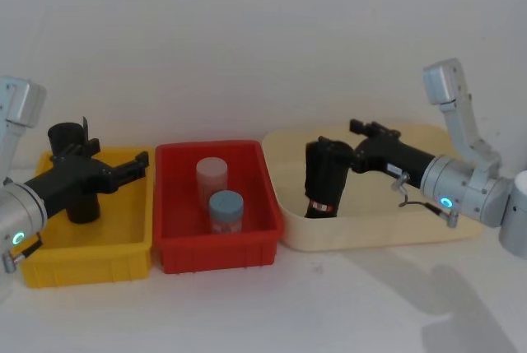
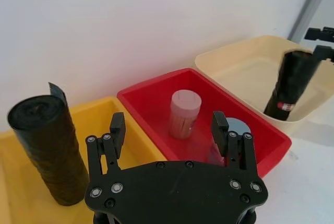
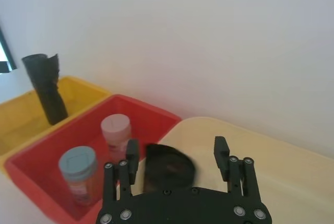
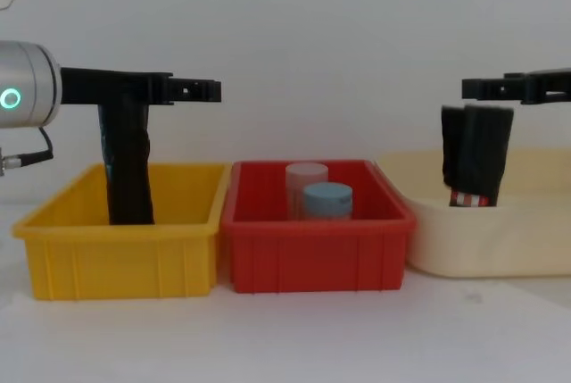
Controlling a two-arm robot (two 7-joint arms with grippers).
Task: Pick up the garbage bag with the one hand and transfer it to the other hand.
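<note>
Standing upright in the cream rounded plastic tub (image 1: 370,234), the thick black garbage bag roll (image 1: 327,180), with its red-and-white label band, has not yet been lifted. The right gripper (image 3: 176,150) hovers at its top, jaws wide, the roll's end showing between them. The left gripper (image 2: 168,122) hangs over the yellow plastic bin (image 1: 90,262) beside a slimmer black roll (image 2: 49,145), jaws also wide. Grasp, lift and handover all appear to remain.

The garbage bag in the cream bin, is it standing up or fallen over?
Standing up: the garbage bag sits on its end in the cream bin, top above the rim.
</note>
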